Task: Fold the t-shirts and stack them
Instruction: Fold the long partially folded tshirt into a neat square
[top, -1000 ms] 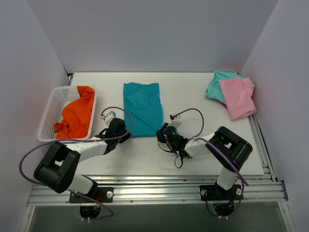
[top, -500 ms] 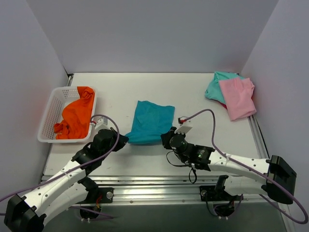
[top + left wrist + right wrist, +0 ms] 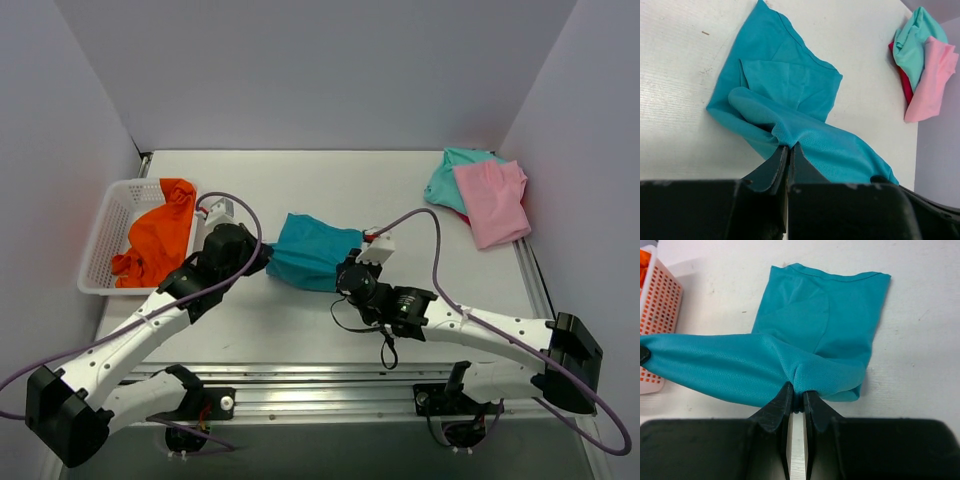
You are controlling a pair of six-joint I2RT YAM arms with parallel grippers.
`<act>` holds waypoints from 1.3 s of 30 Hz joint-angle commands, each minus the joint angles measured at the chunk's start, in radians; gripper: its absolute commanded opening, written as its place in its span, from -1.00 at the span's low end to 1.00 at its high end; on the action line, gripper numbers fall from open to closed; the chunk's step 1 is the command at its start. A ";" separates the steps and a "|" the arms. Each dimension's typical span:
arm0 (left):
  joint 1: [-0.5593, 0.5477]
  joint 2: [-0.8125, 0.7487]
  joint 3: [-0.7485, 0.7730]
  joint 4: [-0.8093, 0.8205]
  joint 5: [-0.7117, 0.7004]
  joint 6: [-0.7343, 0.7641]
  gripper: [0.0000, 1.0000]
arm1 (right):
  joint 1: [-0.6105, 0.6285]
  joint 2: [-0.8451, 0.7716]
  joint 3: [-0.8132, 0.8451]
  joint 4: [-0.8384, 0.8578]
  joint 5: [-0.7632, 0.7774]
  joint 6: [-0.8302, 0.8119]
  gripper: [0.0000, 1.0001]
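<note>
Top external view — left gripper [image 3: 262, 258] and right gripper [image 3: 345, 272] each clamp tight on the teal shirt [image 3: 312, 252], its near edge stretched between them.

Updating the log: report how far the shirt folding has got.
Done, apparently: the pink shirt lies on the mint-green shirt at the far right. In hand: left hand and right hand both shut on the teal shirt, mid-fold. Left: the orange shirt, crumpled in the basket.

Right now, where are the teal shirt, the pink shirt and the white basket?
teal shirt [image 3: 312, 252], top external view, middle of the cloth.
pink shirt [image 3: 490, 200], top external view, middle of its top layer.
white basket [image 3: 98, 238], top external view, its left wall.
</note>
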 commanded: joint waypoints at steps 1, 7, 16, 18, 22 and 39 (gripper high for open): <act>0.022 0.080 0.076 0.060 0.003 0.047 -0.95 | -0.015 0.020 0.034 -0.046 0.076 -0.012 -1.00; 0.072 0.207 0.158 0.123 0.086 0.063 -0.95 | -0.061 0.053 0.040 -0.029 0.052 -0.018 -1.00; 0.223 0.618 0.424 0.177 0.239 0.117 -0.95 | -0.454 0.334 0.150 0.202 -0.157 -0.115 -0.53; 0.271 0.768 0.646 0.188 0.297 0.152 -0.26 | -0.554 0.472 0.289 0.177 -0.204 -0.129 0.56; 0.332 1.281 1.359 -0.218 0.392 0.224 0.88 | -0.723 0.794 0.796 -0.041 -0.203 -0.166 1.00; 0.401 0.791 0.789 0.083 0.439 0.290 0.88 | -0.598 0.332 0.165 0.240 -0.407 -0.140 1.00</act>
